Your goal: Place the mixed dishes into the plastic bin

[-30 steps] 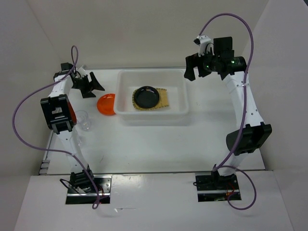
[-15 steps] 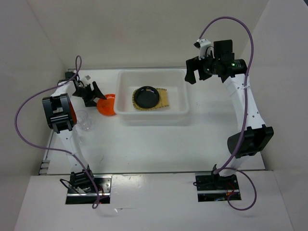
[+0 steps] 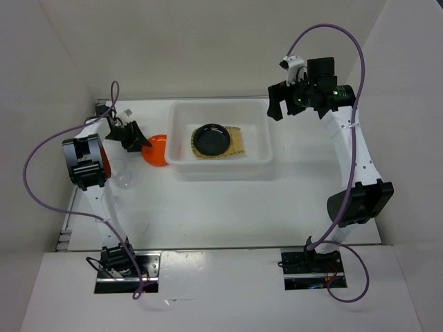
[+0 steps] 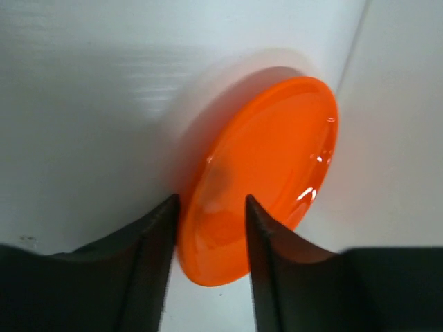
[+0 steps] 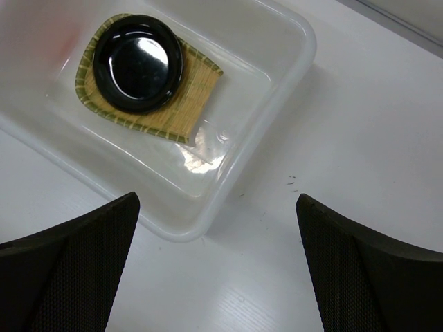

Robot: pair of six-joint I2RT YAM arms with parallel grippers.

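Just left of the plastic bin [image 3: 221, 166], left of centre in the overhead view, the small orange plate [image 3: 156, 149] sits tilted, its right edge up against the bin's outer wall and its left edge toward the table [image 3: 228, 207]. The left gripper [image 3: 142, 143] comes at it from the left. In the left wrist view its two black fingers [image 4: 156, 242] straddle the near rim of the orange plate [image 4: 263, 173], half closed, one on each face and both right at the surface. Whether they actually pinch it I cannot tell.

Inside the bin, the black plate [image 3: 211, 139] lies on the tan woven tray [image 3: 237, 142], both toward the left and middle of the floor. To their right a strip of bare bin floor runs along the right wall. The right wrist view shows the same: black plate [image 5: 138, 63] on tray [image 5: 190, 97], with the rounded rim [image 5: 304, 41] at the upper right.

A clear cup [image 3: 123, 178] stands lower left of the orange plate, close beside the left arm's elbow.

The right gripper [image 3: 275, 104] hangs over the bin's upper right corner, jaws spread wide and holding nothing. A broad band of white tabletop lies between the bin's lower edge and the arm bases. White walls [image 3: 41, 83] close in on left, right and top.
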